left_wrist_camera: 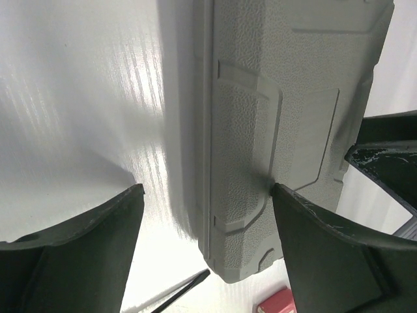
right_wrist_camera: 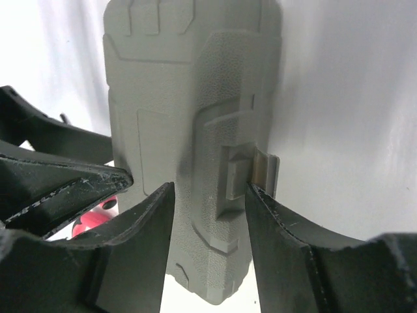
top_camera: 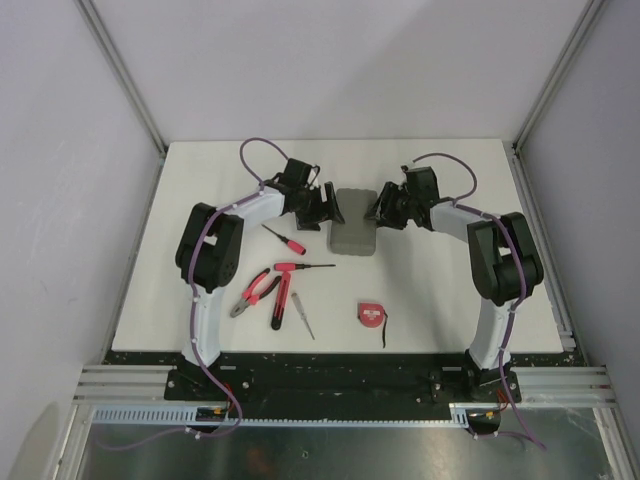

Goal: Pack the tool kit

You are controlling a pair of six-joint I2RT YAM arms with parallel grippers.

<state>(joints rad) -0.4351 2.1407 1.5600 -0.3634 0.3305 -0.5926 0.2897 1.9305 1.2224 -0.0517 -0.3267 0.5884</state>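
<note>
The grey tool case [top_camera: 352, 224] lies closed at the table's middle. My left gripper [top_camera: 329, 208] is open at its left edge. In the left wrist view [left_wrist_camera: 207, 189] one fingertip [left_wrist_camera: 277, 192] touches the textured lid [left_wrist_camera: 287, 98] and the other hangs over bare table. My right gripper [top_camera: 379, 209] is open at the case's right edge. In the right wrist view [right_wrist_camera: 206, 189] one fingertip [right_wrist_camera: 253, 190] touches the latch tab [right_wrist_camera: 265, 171] and the other is over the lid [right_wrist_camera: 189, 98]. Loose in front lie the pliers [top_camera: 254, 291], a small red screwdriver [top_camera: 284, 240], a red-handled screwdriver [top_camera: 280, 301], a thin screwdriver [top_camera: 303, 316] and the tape measure [top_camera: 371, 314].
White walls and metal frame posts enclose the white table [top_camera: 450, 290]. The arm bases stand at the near edge. A black screwdriver tip [left_wrist_camera: 179, 292] and a red object [left_wrist_camera: 280, 302] show below the case in the left wrist view.
</note>
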